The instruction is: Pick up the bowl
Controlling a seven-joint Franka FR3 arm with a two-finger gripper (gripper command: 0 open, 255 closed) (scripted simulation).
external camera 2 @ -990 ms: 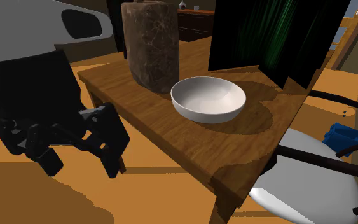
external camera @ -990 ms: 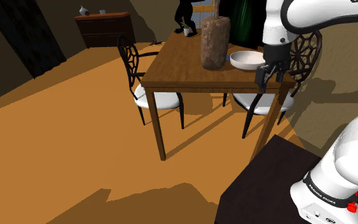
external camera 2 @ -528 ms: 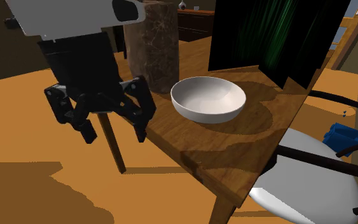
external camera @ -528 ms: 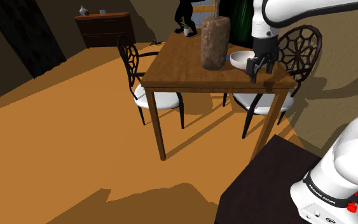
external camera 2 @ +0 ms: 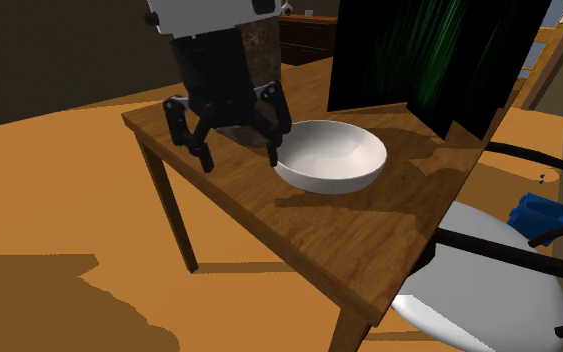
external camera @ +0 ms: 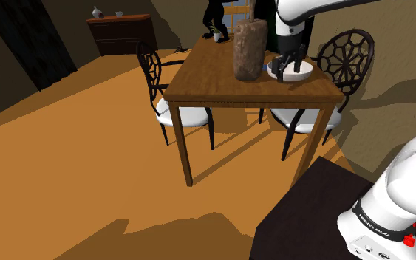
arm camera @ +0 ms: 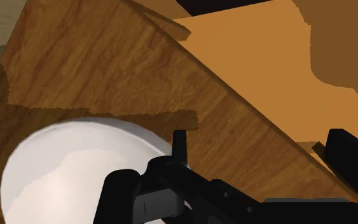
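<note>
In the shoulder view the dark stand (external camera: 302,214) is sitting in the lower right corner, and the white arm (external camera: 394,196) is rising from it and arching over to the upper right of centre. An orange floor (external camera: 88,162) is spreading across the left and middle of that frame. Past it a wooden table (external camera: 221,85) is standing at upper centre, with a left chair (external camera: 165,92) and a right chair (external camera: 332,81) flanking it.

The gripper (external camera 2: 240,158) is hanging over the table at upper left of centre in the second exterior view. It is pointing down with its fingers spread wide and clasping nothing. There the right-hand finger is overlapping the near left rim of the white bowl (external camera 2: 334,155), and the other finger is hanging over bare wood. I cannot tell whether either is touching.

The bowl is resting upright on the table at the centre of that view. In the shoulder view it is lying near the table's right edge. In the wrist view it is showing at lower left, with one fingertip (arm camera: 179,143) just beside its rim.

Behind the gripper a brown block (external camera: 249,48) is standing upright on the table, just left of the bowl in the shoulder view. A dark panel (external camera 2: 419,50) with green streaks is rising behind the bowl at upper right of the second exterior view. Farthest off, a dresser (external camera: 121,33) is standing at upper left of the shoulder view.
</note>
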